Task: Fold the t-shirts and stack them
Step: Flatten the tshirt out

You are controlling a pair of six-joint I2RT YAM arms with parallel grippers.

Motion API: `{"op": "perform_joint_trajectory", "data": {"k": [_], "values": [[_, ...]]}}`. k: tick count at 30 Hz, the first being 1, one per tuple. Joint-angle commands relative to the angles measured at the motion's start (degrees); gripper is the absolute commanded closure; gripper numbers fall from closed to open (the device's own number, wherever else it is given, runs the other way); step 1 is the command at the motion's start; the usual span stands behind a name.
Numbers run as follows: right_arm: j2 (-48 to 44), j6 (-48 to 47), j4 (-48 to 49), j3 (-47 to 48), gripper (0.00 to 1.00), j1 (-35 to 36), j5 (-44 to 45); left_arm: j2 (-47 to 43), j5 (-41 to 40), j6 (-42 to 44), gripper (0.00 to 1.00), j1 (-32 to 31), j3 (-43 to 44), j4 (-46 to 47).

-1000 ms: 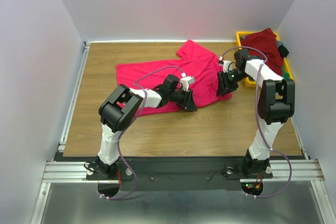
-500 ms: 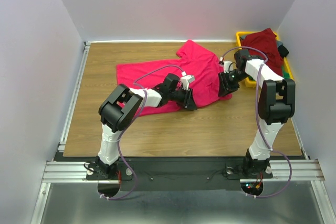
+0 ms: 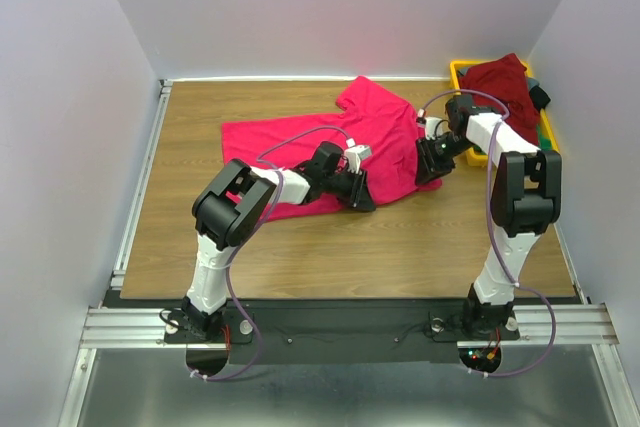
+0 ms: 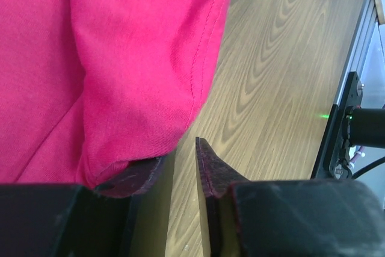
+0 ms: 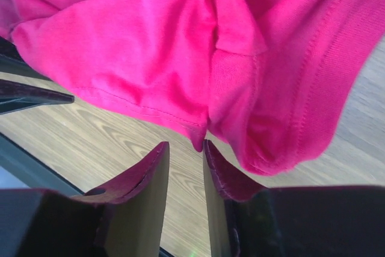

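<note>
A crimson t-shirt [image 3: 330,137] lies spread and rumpled across the middle of the wooden table [image 3: 190,217]. My left gripper [image 3: 358,195] is low at its near hem. In the left wrist view the left gripper [image 4: 184,148] stands open by a narrow gap with bare wood between the fingers. The hem [image 4: 198,70] rests over the left finger only. My right gripper [image 3: 427,162] is at the shirt's right edge. It [image 5: 186,148] is open, and a corner of cloth [image 5: 197,141] hangs at its mouth, unclamped. A maroon t-shirt [image 3: 500,82] is heaped in the bin.
A yellow plastic bin [image 3: 458,69] stands at the back right corner, with green and dark cloth under the maroon shirt. Aluminium rails [image 3: 140,177] run along the table's left side and near edge. Grey walls close in on three sides.
Both grippers stay at the shirt's edges in nearly the same spots. The left arm's elbow has shifted slightly; the shirt has not visibly moved.
</note>
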Motion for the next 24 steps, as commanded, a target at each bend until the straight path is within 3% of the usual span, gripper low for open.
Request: {"op": "perform_joint_trajectory", "data": {"k": [1, 9, 11, 12, 13, 16, 22, 23, 24], "values": [[0.80, 0.23, -0.26, 0.69, 0.68, -0.35, -3.72, -0.50, 1.56, -0.39, 0.71, 0.26, 2.75, 2.04], [1.68, -0.21, -0.61, 0.95, 0.75, -0.35, -2.05, -0.42, 2.44, -0.65, 0.82, 0.35, 3.19, 2.31], [1.51, -0.29, -0.52, 0.95, 0.81, -0.35, -1.70, -0.50, 2.53, -0.74, 0.86, 0.26, 3.11, 2.31], [1.59, -0.21, -0.61, 1.04, 0.94, -0.27, -1.44, -0.50, 2.70, -0.83, 0.90, 0.35, 3.11, 2.39], [1.42, -0.12, -0.52, 1.13, 0.99, -0.26, -1.26, -0.59, 2.88, -0.92, 0.92, 0.35, 3.11, 2.40], [0.11, -0.12, -0.52, 1.13, 0.99, -0.35, -0.82, -1.55, 3.76, -1.27, 1.00, 0.35, 2.76, 2.48], [-2.45, 0.58, -0.35, 1.04, 0.99, -0.35, 2.60, -3.67, 4.46, -1.44, 1.00, 0.35, 1.44, 2.57], [-2.36, 0.93, -0.26, 1.13, 0.97, -0.35, 3.48, -3.93, 4.46, -1.44, 1.00, 0.44, 1.35, 2.48], [-2.10, 1.28, -0.34, 1.13, 0.77, -0.35, 4.09, -3.93, 4.38, -1.36, 1.00, 0.44, 1.26, 2.48]]}}
